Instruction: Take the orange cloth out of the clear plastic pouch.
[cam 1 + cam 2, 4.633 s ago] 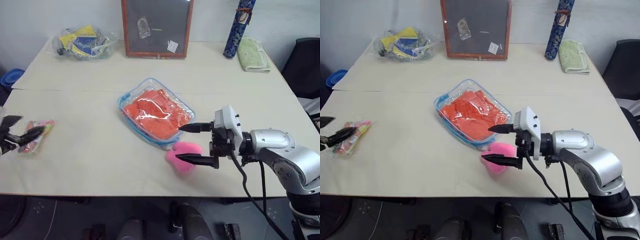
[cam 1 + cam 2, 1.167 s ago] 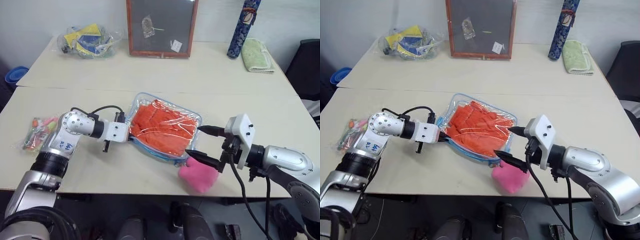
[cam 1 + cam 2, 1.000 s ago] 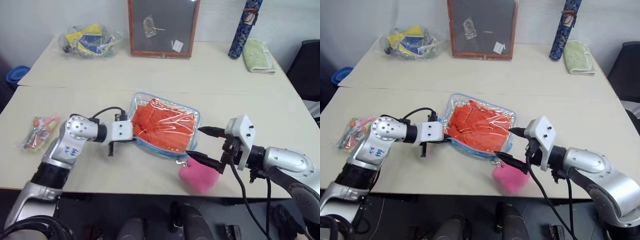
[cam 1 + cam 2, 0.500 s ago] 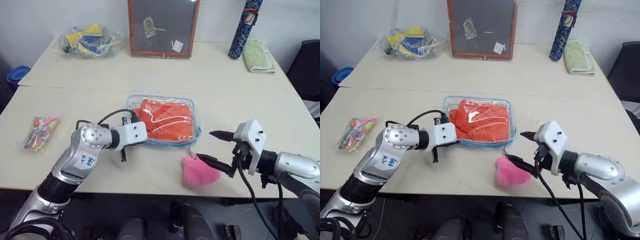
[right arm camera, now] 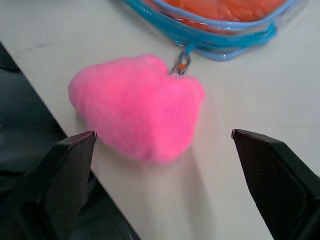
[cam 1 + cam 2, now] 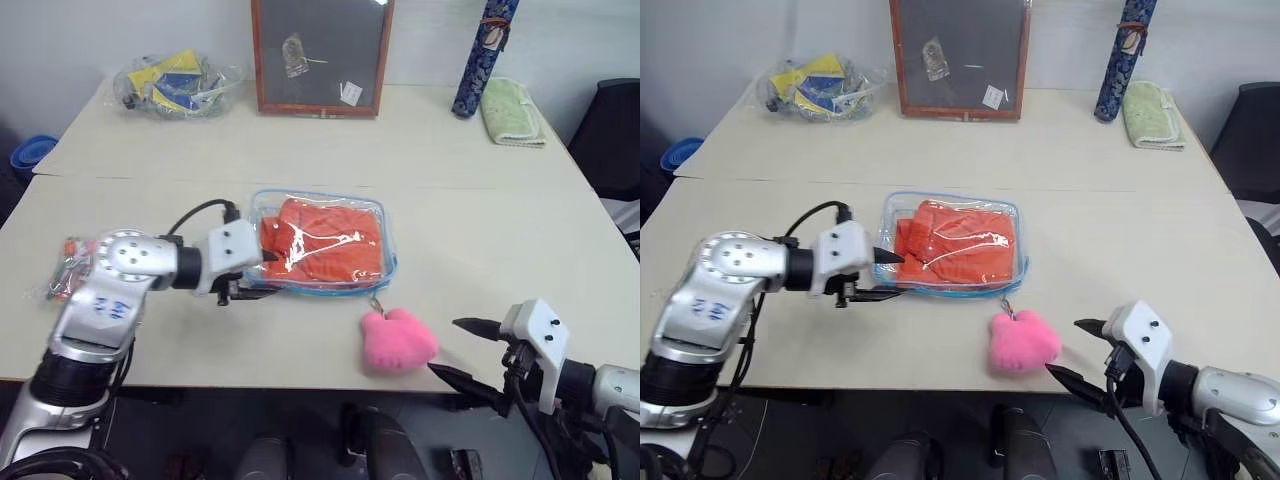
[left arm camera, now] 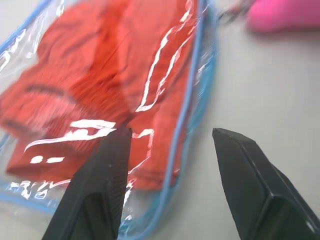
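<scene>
Orange cloth (image 6: 325,245) is sealed inside the clear plastic pouch (image 6: 322,285), which lies flat at the middle of the head view on the table (image 6: 500,210), its long edges now square to the near table edge — a second ago it sat skewed. The left gripper (image 6: 255,275), at the pouch's left end, has let go: its fingers (image 7: 100,185), pinched shut on that end half a second back, now stand moderately apart, one over the pouch's blue-edged corner, the other over bare table. So the pouch has been straightened but not opened; the zipper presumably comes next. A pink fluffy ball (image 6: 398,340) hangs off the pouch's zipper by a small ring, just below its lower right corner. The right gripper (image 6: 462,348) has drawn back to the lower right of the frame, clear of the ball, its fingers wide and empty.
</scene>
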